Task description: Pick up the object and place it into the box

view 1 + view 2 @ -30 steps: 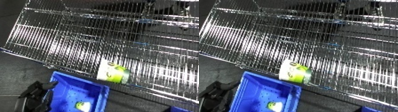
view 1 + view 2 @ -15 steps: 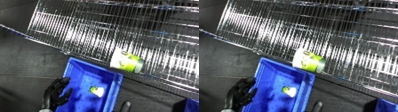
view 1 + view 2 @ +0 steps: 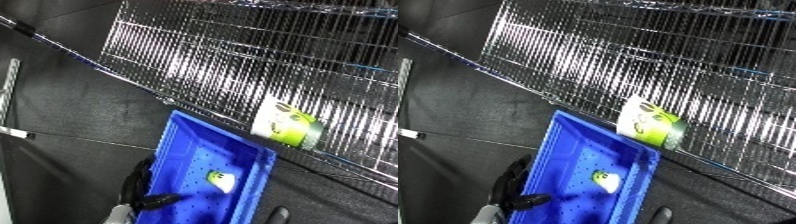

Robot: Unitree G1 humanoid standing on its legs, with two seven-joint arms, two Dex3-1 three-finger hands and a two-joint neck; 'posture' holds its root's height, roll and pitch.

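Left hand (image 3: 142,187) down at the bin's near-left corner, dark fingers (image 3: 164,200) curled over the rim, probably steadying it. Right hand barely peeking in at the bottom edge, can't tell its state. Blue plastic bin (image 3: 178,145), perforated floor, tucked under the shelf edge for an easy drop. Small white-green item (image 3: 222,181) already inside. Green-and-white carton (image 3: 286,124) sitting untouched on the shiny wire shelf (image 3: 222,60), right above the bin's far corner.

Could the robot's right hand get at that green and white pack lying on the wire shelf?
Probably yes. The green and white pack lies at the wire shelf's front edge, just above the blue plastic bin, with nothing over it. Only a dark tip of the right hand shows at the bottom, so it would have to rise.
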